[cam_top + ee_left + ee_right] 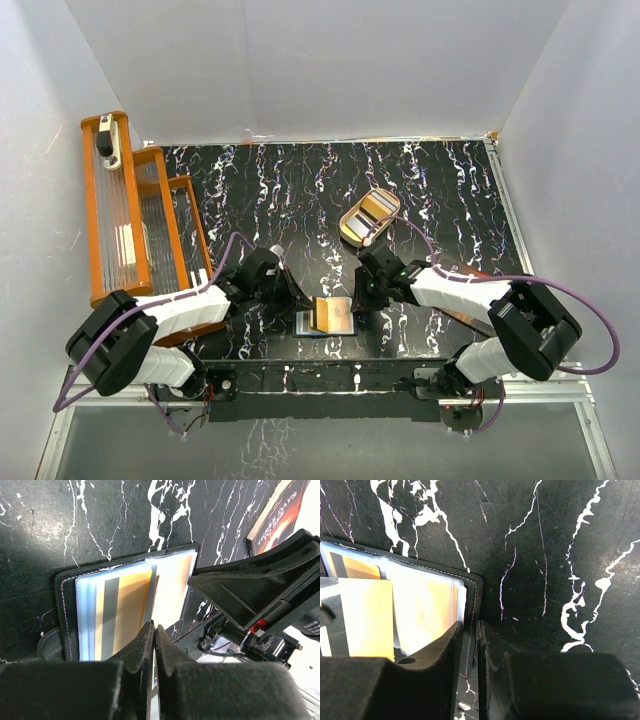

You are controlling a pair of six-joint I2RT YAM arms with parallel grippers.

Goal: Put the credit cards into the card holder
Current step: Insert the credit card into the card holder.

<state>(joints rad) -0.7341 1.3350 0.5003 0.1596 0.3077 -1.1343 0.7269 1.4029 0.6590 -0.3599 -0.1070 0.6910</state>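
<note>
Both grippers are applied to one item. R gripper (471, 627): jaws nearly together, with the stitched right edge of the card holder (473, 587) pinched between them. This is judged to pin the cover flat and open. L gripper (152, 628): jaws fully together, tips at a raised leaf of the clear sleeves; whether a leaf is nipped cannot be told. Gold-orange card (127, 610) is seen seated in a sleeve. Holder is laid open on the marbled tabletop (450, 190), between the arms, nr front edge. More cards (372, 207) are seen in the tan tray (347, 224), well behind. Task judged partly done.
</note>
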